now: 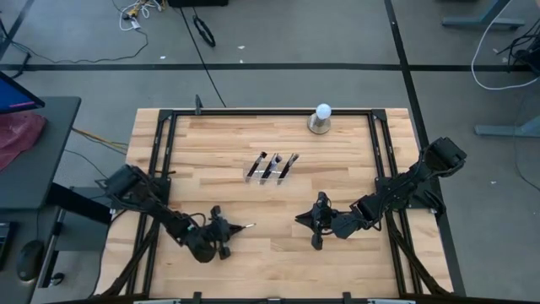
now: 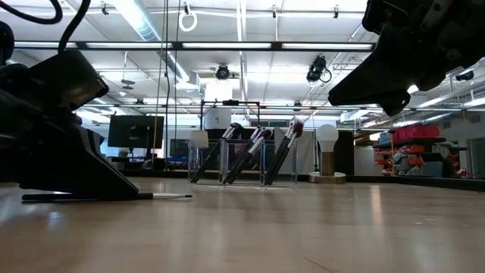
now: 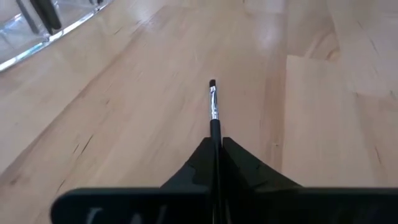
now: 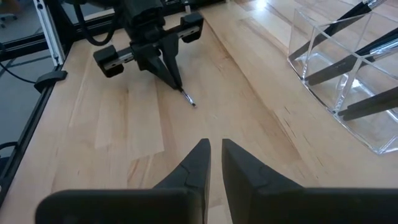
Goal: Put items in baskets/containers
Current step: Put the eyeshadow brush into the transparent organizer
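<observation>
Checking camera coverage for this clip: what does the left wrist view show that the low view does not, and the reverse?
Left wrist view only: the left gripper seen close, jaws shut on a thin brush, its small dark tip pointing out over the table.

Low view only: the three brushes leaning in the holder, the white light bulb, and the room behind.

Both: the held brush low at the table, and part of the clear holder.

Brushes [image 1: 270, 165] lean in holder [image 1: 253, 176], mid-table [image 1: 354, 253].
</observation>
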### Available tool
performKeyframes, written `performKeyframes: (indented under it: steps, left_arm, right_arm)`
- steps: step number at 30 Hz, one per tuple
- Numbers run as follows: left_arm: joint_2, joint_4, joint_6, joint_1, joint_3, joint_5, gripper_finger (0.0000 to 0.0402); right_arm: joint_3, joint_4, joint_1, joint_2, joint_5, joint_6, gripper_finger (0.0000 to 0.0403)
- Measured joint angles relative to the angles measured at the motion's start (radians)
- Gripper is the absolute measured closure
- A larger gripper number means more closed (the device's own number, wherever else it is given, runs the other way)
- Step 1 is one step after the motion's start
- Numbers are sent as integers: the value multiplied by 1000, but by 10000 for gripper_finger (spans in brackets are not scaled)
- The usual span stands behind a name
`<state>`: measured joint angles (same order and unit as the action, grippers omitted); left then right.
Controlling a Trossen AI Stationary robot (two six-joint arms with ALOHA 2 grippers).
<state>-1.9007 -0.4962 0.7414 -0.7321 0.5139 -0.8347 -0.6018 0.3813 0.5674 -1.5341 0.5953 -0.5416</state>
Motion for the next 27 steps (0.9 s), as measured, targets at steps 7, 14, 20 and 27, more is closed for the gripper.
performKeyframes:
  steps: [7,14,20,27]
  left_arm:
    - [-11,-273,-180,46,-3,50,384]
    - [-10,-519,-319,132,0,89,385]
    - [-7,-665,-457,187,55,152,382]
    - [-5,-661,-574,192,170,234,382]
  right_arm:
    - [0,7,0,-8,0,-9,360]
    - [0,124,-1,-162,0,-35,356]
    - [0,465,-17,-390,0,-19,305]
    - [-28,995,-31,-550,-2,289,226]
